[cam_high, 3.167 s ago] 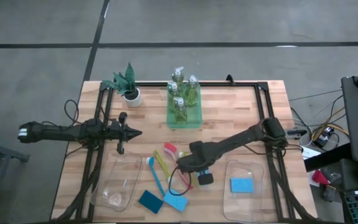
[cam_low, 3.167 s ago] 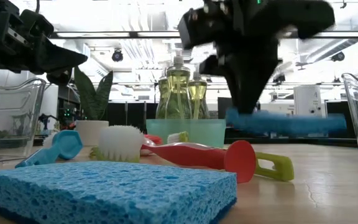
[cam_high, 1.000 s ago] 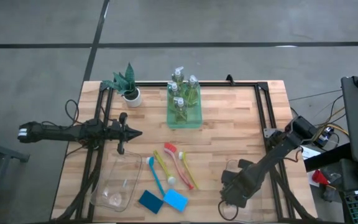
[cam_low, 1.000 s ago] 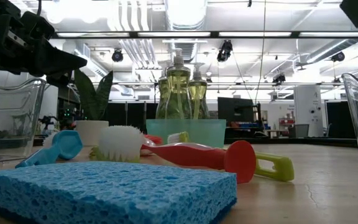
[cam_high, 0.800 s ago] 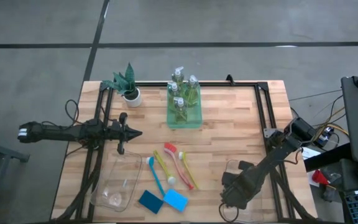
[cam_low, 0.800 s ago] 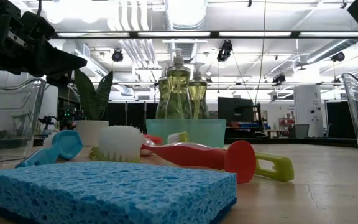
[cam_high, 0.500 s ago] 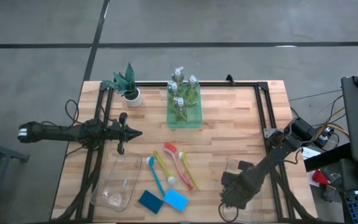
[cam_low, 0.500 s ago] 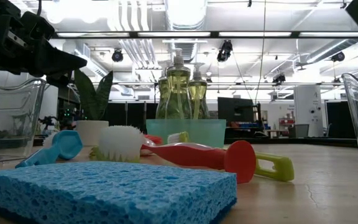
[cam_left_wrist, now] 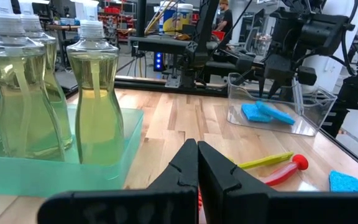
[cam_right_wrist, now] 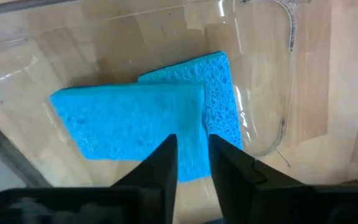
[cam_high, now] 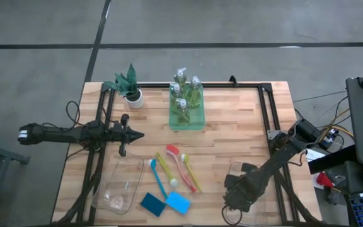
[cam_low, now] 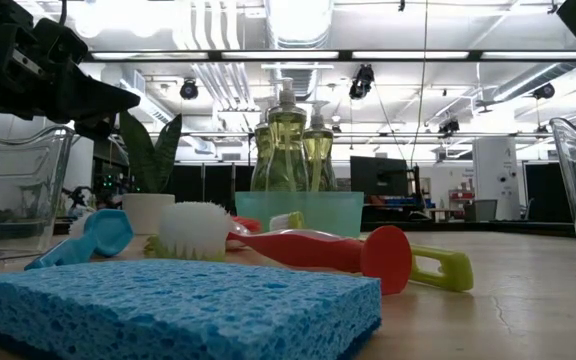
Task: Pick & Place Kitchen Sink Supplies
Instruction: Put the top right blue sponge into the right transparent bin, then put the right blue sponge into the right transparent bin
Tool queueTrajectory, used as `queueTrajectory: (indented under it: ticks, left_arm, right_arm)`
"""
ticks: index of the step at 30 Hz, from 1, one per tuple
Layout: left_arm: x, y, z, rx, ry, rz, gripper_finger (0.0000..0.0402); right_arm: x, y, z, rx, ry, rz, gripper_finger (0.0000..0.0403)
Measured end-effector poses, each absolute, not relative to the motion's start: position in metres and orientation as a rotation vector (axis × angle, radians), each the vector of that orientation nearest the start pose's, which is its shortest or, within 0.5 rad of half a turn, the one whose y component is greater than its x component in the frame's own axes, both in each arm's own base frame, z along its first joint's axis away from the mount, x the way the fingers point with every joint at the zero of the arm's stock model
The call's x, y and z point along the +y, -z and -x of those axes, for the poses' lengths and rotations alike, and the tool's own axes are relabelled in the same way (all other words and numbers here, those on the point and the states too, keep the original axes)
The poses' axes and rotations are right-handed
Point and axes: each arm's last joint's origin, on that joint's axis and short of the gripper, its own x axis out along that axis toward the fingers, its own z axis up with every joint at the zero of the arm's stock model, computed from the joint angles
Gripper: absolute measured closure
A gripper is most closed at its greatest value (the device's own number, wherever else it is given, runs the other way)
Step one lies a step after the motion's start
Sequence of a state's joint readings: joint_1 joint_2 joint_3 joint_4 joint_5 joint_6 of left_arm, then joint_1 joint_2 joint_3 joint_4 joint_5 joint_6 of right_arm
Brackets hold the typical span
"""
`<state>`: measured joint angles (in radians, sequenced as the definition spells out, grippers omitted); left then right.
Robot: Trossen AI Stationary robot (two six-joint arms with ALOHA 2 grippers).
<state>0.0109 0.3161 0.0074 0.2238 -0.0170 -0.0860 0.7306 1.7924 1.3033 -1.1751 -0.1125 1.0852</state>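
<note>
Right pincer (cam_right_wrist: 192, 163): we are holding it slightly parted over two blue sponges (cam_right_wrist: 135, 127) in clear bin (cam_right_wrist: 263, 81) | left pincer (cam_left_wrist: 197, 163): we are keeping it clenched, empty, above tabletop (cam_left_wrist: 166, 124)

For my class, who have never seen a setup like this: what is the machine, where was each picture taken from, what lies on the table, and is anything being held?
Two dark robot arms work at a wooden table. One picture looks straight down, one looks level across the tabletop, and one comes from a camera on each wrist.

On the table stand soap bottles in a green tray, and a plant. Nearer the front lie four brushes and two sponges, between two clear bins.

The left gripper waits shut above the table, holding nothing. The right gripper hangs over the right bin, its fingers slightly apart just above two blue sponges lying there. It is not gripping them.
</note>
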Motion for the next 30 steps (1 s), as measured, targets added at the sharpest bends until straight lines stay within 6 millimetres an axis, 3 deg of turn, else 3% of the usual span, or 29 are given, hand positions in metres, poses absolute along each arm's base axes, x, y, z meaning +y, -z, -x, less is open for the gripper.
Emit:
queueTrajectory:
  ticks: [8, 13, 20, 30]
  left_arm:
    - [0.002, -0.16, -0.117, 0.084, -0.032, 0.086, 0.0401]
    - [0.002, -0.16, -0.117, 0.086, -0.032, 0.086, 0.0401]
    - [0.002, -0.16, -0.117, 0.087, -0.032, 0.086, 0.0401]
    - [0.002, -0.16, -0.117, 0.086, -0.032, 0.086, 0.0401]
  right_arm:
    - [0.205, -0.238, -0.227, 1.675, 0.258, -0.321, 0.0287]
    - [0.197, -0.269, -0.232, 1.49, 0.26, -0.31, 0.0292]
    - [0.194, -0.307, -0.256, 1.204, 0.196, -0.242, 0.0308]
    - [0.184, -0.336, -0.301, 0.886, -0.041, -0.154, 0.0332]
